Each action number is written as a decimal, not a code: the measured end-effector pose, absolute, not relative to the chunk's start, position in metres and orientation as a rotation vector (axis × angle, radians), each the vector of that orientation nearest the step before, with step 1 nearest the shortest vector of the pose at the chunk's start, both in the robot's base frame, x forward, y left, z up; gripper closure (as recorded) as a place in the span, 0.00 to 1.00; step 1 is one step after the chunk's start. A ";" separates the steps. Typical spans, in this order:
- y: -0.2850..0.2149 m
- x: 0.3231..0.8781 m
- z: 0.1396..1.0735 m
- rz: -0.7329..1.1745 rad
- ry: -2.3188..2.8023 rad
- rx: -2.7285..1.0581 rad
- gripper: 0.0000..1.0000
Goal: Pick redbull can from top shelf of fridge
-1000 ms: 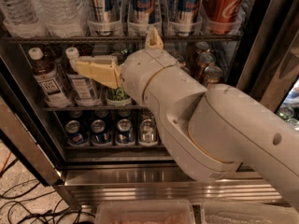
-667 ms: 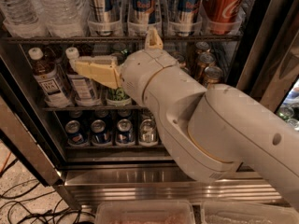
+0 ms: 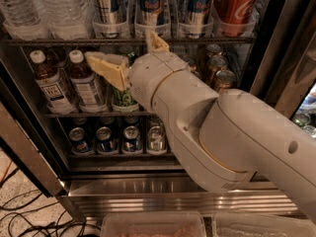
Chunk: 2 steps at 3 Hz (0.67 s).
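Evidently you are on the approach: in the large steel-framed drinks fridge (image 3: 173, 194), the dark wire top shelf (image 3: 64, 42) sits just above your tan two-finger gripper (image 3: 121, 47), spread and empty. The tall silver-and-blue redbull can (image 3: 150, 4) stands upright in a clear tray (image 3: 150, 30) there. Next, raise the gripper and centre the can between its fingers.

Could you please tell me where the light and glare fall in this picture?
Camera view: glare streaks the steel sill of the fridge and glints on the redbull cans on the top shelf; the interior behind the lower cans is dark; the pale end effector, open just below that shelf, is brightly lit.
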State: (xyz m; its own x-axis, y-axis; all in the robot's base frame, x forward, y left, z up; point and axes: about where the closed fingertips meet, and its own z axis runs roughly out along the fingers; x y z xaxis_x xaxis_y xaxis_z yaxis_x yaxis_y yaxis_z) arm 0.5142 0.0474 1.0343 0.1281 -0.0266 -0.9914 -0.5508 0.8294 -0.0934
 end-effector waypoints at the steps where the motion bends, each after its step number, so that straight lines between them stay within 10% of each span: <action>1: 0.047 0.514 1.034 0.405 1.405 -0.504 0.46; 2: 0.047 0.514 1.034 0.405 1.404 -0.504 0.61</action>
